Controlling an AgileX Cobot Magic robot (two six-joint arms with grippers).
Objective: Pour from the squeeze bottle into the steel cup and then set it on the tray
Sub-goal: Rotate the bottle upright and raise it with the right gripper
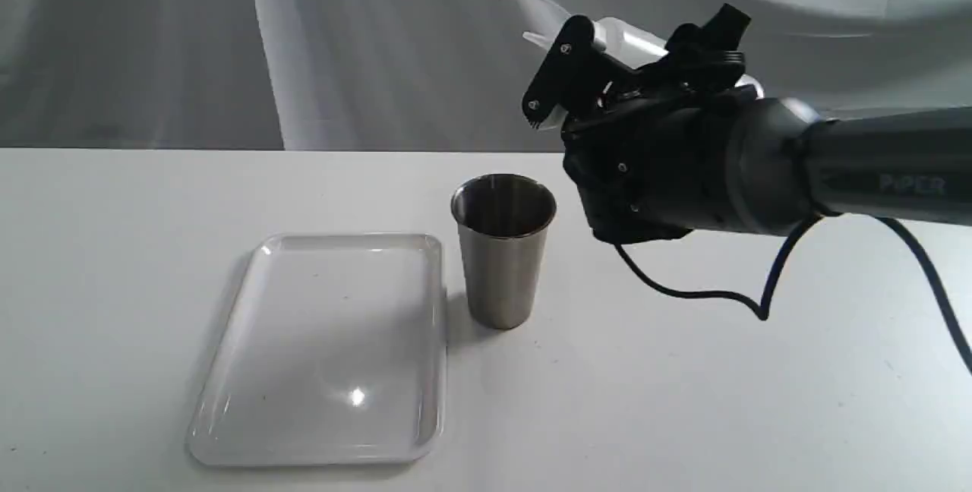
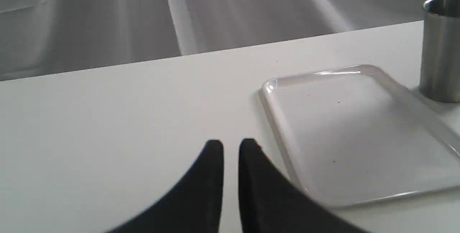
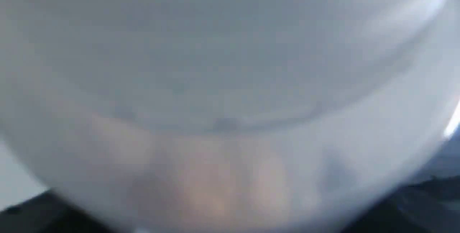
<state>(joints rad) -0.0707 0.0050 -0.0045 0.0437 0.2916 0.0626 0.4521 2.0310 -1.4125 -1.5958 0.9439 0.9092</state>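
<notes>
My right gripper is shut on the squeeze bottle and holds it tilted in the air. The bottle's nozzle points left, up and to the right of the steel cup's open mouth. In the right wrist view the bottle's whitish wall fills the picture, blurred, with a faint amber tint low down. The cup stands upright on the table, just right of the empty white tray. My left gripper hovers shut over bare table beside the tray; the cup stands beyond it.
A white table carries everything, with a grey draped cloth behind it. A black cable hangs from the right arm down to the tabletop to the right of the cup.
</notes>
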